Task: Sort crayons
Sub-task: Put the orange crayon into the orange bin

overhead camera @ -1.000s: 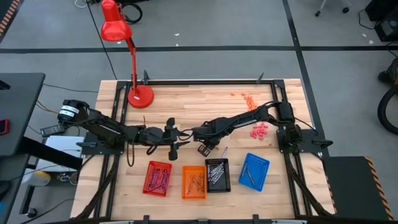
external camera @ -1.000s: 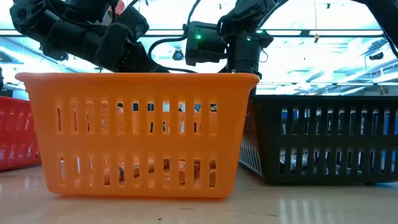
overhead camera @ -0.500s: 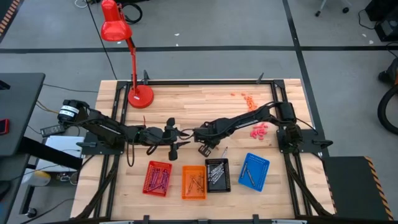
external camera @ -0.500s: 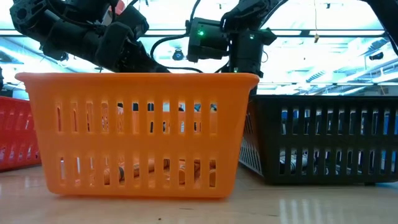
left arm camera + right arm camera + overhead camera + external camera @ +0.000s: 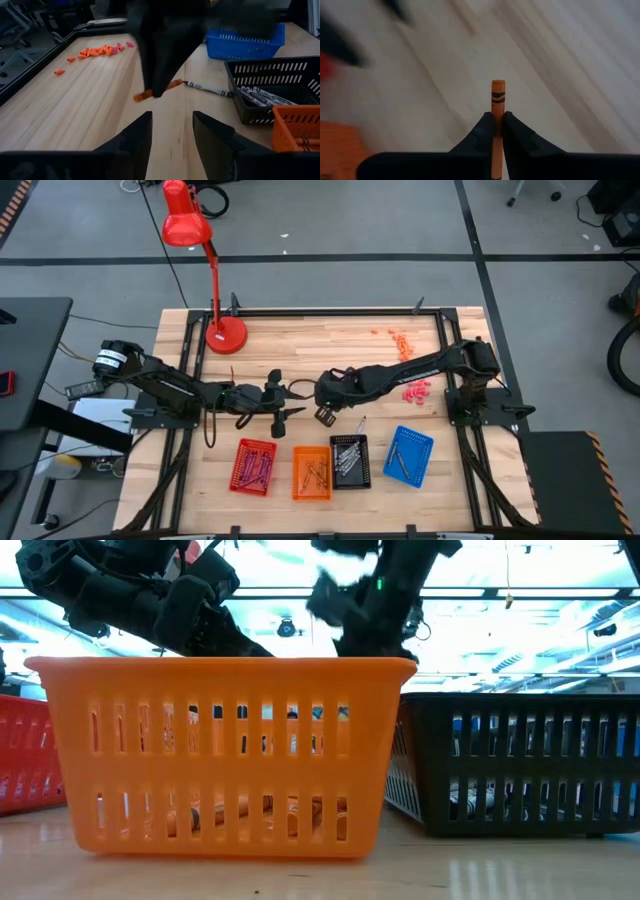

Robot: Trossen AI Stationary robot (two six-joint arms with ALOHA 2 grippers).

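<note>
My right gripper hangs over the middle of the table, behind the trays, and is shut on an orange crayon, which also shows in the left wrist view as the orange crayon. My left gripper waits open just to its left, and its fingers are bare. A grey-white crayon lies flat on the wood near the black tray. Sorted crayons lie in the red tray, orange tray, black tray and blue tray. My right gripper pinches the orange crayon near its middle between its two fingers. The fingers slant down from above and lie across the crayon. Both ends stick out past the fingers. The crayon is lifted clear of the table and tilted a little.
A red desk lamp stands at the far left of the table. Small orange bits and pink bits lie at the far right. In the low view the orange tray and black tray stand at the table's near edge.
My right gripper has risen from the table behind the trays and tipped. My left gripper has kept still.
</note>
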